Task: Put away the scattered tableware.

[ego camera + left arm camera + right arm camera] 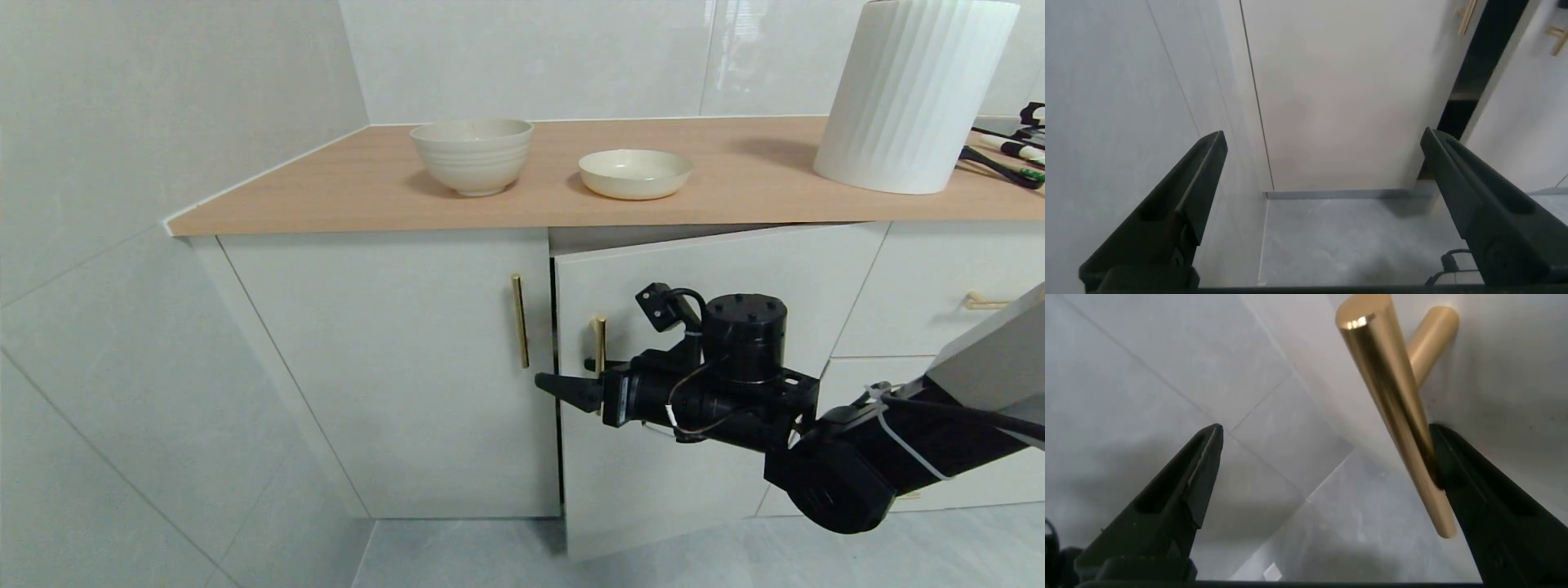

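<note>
prepping only: right hand, apart, round gold bar handle of ajar pale cabinet door; ribbed beige bowl & shallow cream dish unstowed on wood surface.

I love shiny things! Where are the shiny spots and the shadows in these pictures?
Head view: the bowl, the shallow dish and the white ribbed vase each cast a soft shadow on the wooden counter, and the wall tiles show pale glare. Right wrist view: the gold handle has a bright glint near its end. Left wrist view: flat, even light, no shiny spot.
</note>
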`<state>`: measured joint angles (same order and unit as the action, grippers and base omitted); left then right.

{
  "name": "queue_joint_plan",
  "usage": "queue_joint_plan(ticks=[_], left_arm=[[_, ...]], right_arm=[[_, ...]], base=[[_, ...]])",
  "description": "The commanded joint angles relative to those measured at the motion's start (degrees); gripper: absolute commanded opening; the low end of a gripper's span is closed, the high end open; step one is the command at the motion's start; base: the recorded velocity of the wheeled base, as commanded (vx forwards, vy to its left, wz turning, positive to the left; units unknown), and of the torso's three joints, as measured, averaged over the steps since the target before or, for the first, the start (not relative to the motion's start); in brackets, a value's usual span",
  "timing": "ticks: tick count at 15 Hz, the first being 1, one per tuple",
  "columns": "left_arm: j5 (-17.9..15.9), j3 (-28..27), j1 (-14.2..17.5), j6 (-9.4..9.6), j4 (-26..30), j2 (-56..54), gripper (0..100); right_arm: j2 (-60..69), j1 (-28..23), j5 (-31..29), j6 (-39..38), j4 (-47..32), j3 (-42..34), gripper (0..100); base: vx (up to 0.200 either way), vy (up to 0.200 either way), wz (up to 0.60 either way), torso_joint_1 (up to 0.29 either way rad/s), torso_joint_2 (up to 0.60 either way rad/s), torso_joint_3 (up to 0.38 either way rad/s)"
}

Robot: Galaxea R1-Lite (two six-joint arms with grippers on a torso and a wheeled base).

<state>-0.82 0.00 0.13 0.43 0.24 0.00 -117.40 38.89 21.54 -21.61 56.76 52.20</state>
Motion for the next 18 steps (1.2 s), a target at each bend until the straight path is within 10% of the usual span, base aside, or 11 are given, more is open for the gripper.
queue_joint_plan(ticks=[1, 8, 14, 18], left_arm=[[0.0, 0.0, 0.0, -0.08, -0.1, 0.1, 100], [-10.1, -21.9, -4.3, -0.78, 6.9, 21.1, 100], [-14.6, -33.1, -6.0, -1.04, -3.8, 47.8, 100], [-15.5, -38.1, -13.1, -5.70, -8.1, 64.0, 100]], right_arm=[[0.5, 0.0, 0.3, 0.0, 0.3, -1.1, 100], [0.2, 0.7, 1.3, 1.7, 3.2, -3.8, 100], [0.1, 1.0, 1.2, 1.8, 3.2, -3.9, 100], [-0.6, 1.5, 1.1, 1.8, 3.3, -3.9, 100]], base=[[0.000, 0.000, 0.00, 0.000, 0.00, 0.000], [0.000, 0.000, 0.00, 0.000, 0.00, 0.000], [0.000, 0.000, 0.00, 0.000, 0.00, 0.000], [0.000, 0.000, 0.00, 0.000, 0.00, 0.000]])
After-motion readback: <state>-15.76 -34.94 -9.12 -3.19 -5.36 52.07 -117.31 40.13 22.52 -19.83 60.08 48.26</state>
